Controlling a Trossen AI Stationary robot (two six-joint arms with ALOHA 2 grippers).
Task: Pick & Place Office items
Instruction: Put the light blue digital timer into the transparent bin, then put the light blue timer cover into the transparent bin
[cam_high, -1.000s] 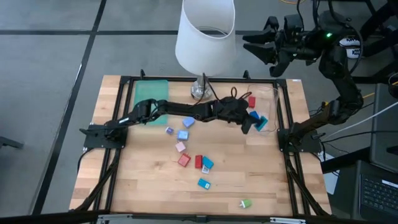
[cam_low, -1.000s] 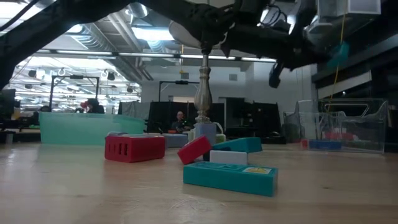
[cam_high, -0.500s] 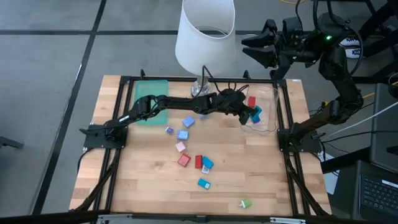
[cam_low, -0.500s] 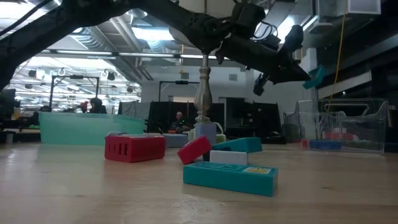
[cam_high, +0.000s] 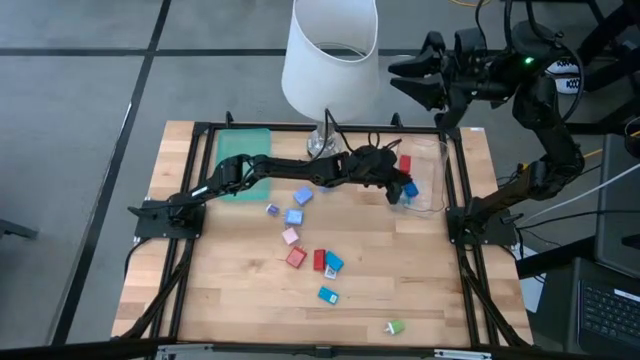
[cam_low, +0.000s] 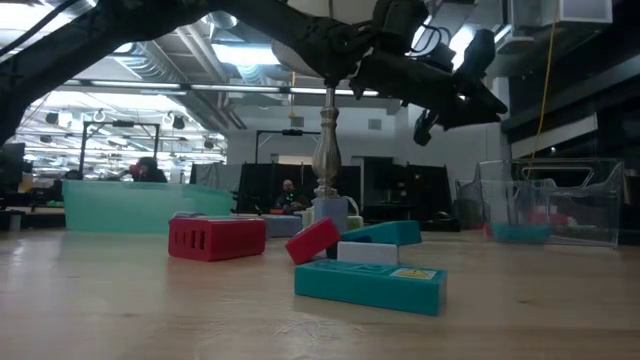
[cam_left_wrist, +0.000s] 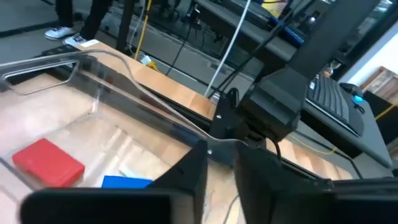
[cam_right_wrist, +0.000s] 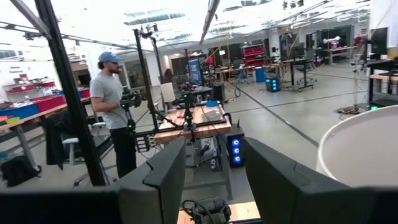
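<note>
My left gripper (cam_high: 398, 192) reaches level over the clear plastic bin (cam_high: 432, 178) at the table's far right. It is open, with nothing between its fingers (cam_left_wrist: 222, 180). In the bin lie a red office item (cam_left_wrist: 48, 163), a blue one (cam_left_wrist: 127, 182) and a teal one (cam_low: 520, 232). Several more office items lie flat on the wood mid-table, among them a blue (cam_high: 294, 216), a pink (cam_high: 290, 236), a red (cam_high: 296, 257), a teal (cam_high: 328, 295) and a green one (cam_high: 395, 327). My right gripper (cam_high: 400, 78) waits open, high beyond the far right corner.
A lamp with a white shade (cam_high: 330, 50) stands on its metal base (cam_high: 320, 145) at the far edge, close to my left arm. The green bin (cam_high: 243, 160) lies at the far left. A person (cam_right_wrist: 112, 106) stands in the room beyond.
My left gripper carried a teal office item toward the table's far edge over the clear bin and rolled its wrist. It then opened and let go. The teal item fell and now lies in the bin.
</note>
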